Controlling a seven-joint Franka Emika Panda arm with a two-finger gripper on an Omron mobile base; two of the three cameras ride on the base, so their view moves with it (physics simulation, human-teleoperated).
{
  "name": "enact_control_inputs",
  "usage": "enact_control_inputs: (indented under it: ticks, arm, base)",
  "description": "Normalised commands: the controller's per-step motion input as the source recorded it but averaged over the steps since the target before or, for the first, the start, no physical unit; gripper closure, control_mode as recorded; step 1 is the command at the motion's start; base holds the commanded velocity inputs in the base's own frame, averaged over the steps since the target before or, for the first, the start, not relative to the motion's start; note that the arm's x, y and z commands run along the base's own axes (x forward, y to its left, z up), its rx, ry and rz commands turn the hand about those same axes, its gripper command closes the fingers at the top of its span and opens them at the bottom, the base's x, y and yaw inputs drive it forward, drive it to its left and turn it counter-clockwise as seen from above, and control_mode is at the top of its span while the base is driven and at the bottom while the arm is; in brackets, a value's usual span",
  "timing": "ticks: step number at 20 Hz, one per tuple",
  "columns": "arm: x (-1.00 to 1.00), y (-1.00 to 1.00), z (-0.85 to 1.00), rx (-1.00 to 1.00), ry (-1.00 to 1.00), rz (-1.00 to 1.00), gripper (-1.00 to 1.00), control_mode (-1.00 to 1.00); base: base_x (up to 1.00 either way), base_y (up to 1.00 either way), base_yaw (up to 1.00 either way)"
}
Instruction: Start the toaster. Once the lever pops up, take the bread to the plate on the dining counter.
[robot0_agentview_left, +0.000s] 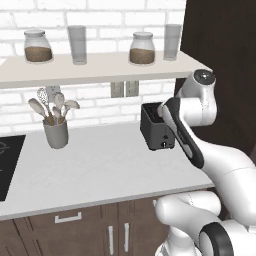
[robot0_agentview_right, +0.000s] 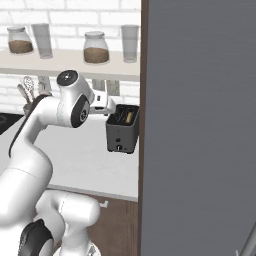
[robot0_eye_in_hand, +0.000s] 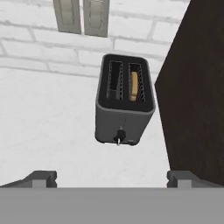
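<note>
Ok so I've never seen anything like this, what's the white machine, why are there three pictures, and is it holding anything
The white machine is a robot arm on a base that drives, working in a computer-drawn kitchen. Two pictures come from cameras on that base, one behind the arm on each side, so both show the same light counter from two angles. The third comes from a camera on the hand, looking along its gripper, whose two dark fingertips stand wide apart with nothing between them, so it holds nothing. On the counter sits a dark grey toaster with a slice of bread in one slot and a knob on its front. Further left are a cup of utensils and a dark hob. Jars and glasses stand on the shelf above.
</note>
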Motion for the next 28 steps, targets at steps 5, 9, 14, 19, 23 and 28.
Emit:
enact_control_inputs:
  ticks: [5, 9, 14, 19, 23, 28]
  arm:
    - [-0.02, 0.16, 0.0, 0.0, 0.0, 0.0, -1.0, -1.0]
    - [0.0, 0.24, 0.0, -0.01, 0.0, 0.0, -1.0, -1.0]
    - [0.0, 0.28, 0.0, -0.03, 0.0, 0.0, -1.0, -1.0]
    - [0.0, 0.29, 0.0, -0.04, 0.0, 0.0, -1.0, -1.0]
    - [0.0, 0.15, -0.02, -0.02, -0.05, 0.0, -1.0, -1.0]
    - [0.0, 0.04, -0.08, 0.0, -0.04, 0.0, -1.0, -1.0]
  base:
    - [0.0, 0.0, 0.0]
    - [0.0, 0.0, 0.0]
    - [0.0, 0.0, 0.0]
    - [0.0, 0.0, 0.0]
    - [0.0, 0.0, 0.0]
    - [0.0, 0.0, 0.0]
